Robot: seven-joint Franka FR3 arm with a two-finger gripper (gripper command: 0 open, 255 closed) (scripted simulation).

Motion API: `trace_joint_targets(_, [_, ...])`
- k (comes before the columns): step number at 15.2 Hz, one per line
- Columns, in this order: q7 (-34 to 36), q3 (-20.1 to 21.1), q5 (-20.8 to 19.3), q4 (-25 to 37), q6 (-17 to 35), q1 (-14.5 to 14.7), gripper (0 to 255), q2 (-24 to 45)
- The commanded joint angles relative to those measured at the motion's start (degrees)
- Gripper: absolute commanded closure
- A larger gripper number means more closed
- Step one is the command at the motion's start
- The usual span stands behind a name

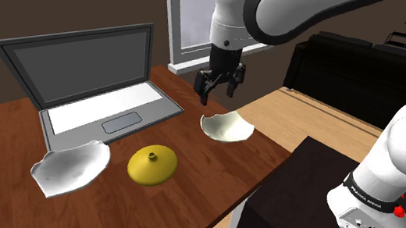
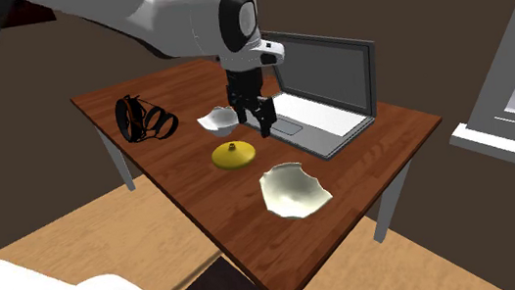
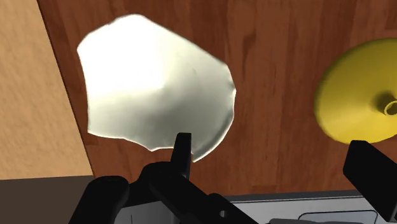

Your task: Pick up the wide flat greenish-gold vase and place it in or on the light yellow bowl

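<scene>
gripper [image 1: 220,84] [image 3: 273,153]: fingers wide apart; holds and touches nothing; hangs above the surface [image 1: 7,131] near the laptop [image 1: 106,104] | greenish-gold vase [image 1: 152,165] [image 3: 356,102]: upright on the surface, between two bowls, apart from both | light yellow bowl [image 1: 226,126] [image 3: 159,95]: near the surface's edge, below the gripper; inside bare | white bowl [image 1: 70,168]: inside bare

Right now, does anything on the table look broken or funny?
Yes: both bowls have jagged, uneven rims, like cracked shells: the pale yellowish bowl near the gripper and the bigger whitish bowl by the laptop. Nothing has spilled.
</scene>
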Motion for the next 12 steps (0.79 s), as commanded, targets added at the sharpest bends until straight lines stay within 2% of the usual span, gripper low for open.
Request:
trace_joint_targets(1, [3.78, 2.35, -1.73, 2.50, 1.28, 0.06, 0, 4.12])
trace_joint_targets(7, [15.34, 7.15, -10.35, 11.06, 4.00, 1.33, 0, 18.08])
trace_joint_targets(12, [24.47, 7.76, -18.91, 20.58, 3.63, 5.51, 0, 30.63])
